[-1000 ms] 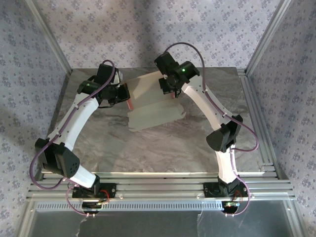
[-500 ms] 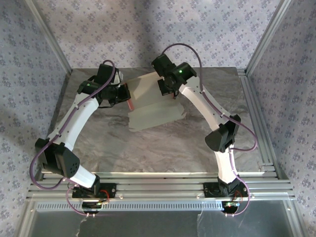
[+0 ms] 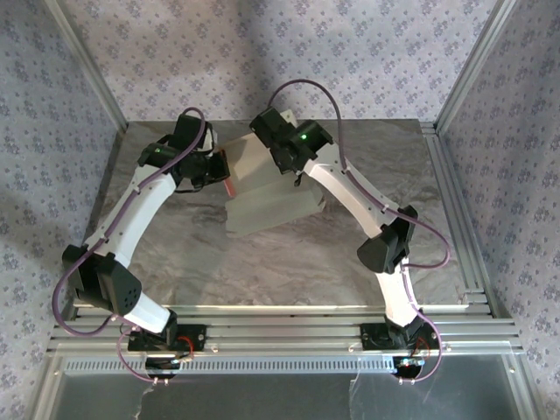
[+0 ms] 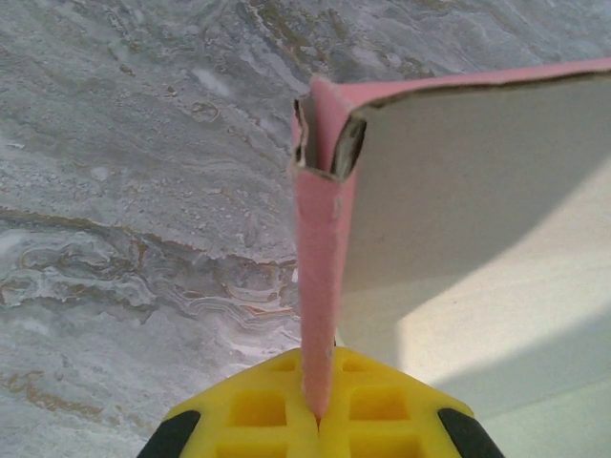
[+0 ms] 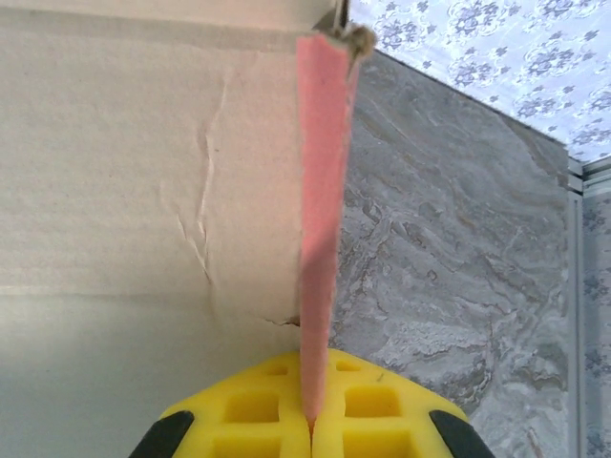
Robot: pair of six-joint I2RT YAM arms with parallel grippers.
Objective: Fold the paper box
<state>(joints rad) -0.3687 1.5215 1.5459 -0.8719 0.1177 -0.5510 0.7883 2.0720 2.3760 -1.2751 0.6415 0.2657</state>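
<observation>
Paper box between left pincer and right pincer — each clenched on its upright flap

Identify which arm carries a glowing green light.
The right arm: a green light glows near its wrist; the left arm has a plain black wrist.

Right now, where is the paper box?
Top view: the paper box sits far-centre on the table, gripped between the left tool and right tool.

Cropped edges
The paper box runs off at 3 o'clock; left pincer and right pincer cut at 6 o'clock.
</observation>
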